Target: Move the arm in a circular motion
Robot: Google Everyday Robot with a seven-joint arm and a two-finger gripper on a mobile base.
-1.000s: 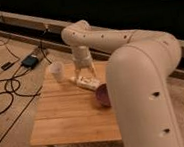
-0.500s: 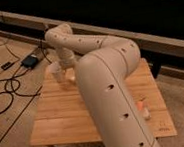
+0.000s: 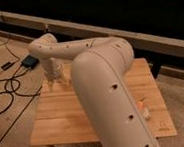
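From where I stand, the arm (image 3: 107,86) runs off the edge at 6 o'clock, so its base is out of sight. Its bulk hides the middle of the table (image 3: 60,117). At 10 o'clock the gripper (image 3: 54,81) hangs by the table's far corner, and I can't tell whether it touches the wood. At 4 o'clock a small pale thing (image 3: 144,108) peeks out beside the arm, unidentifiable. Cables (image 3: 2,94) run off at 9 o'clock.

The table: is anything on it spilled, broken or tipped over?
Nothing looks spilled or broken. The arm reaches across the wooden table, with its hand hanging over the far left corner. A small pale thing lies beside the arm near the right edge; it is too unclear to say whether it tipped over.
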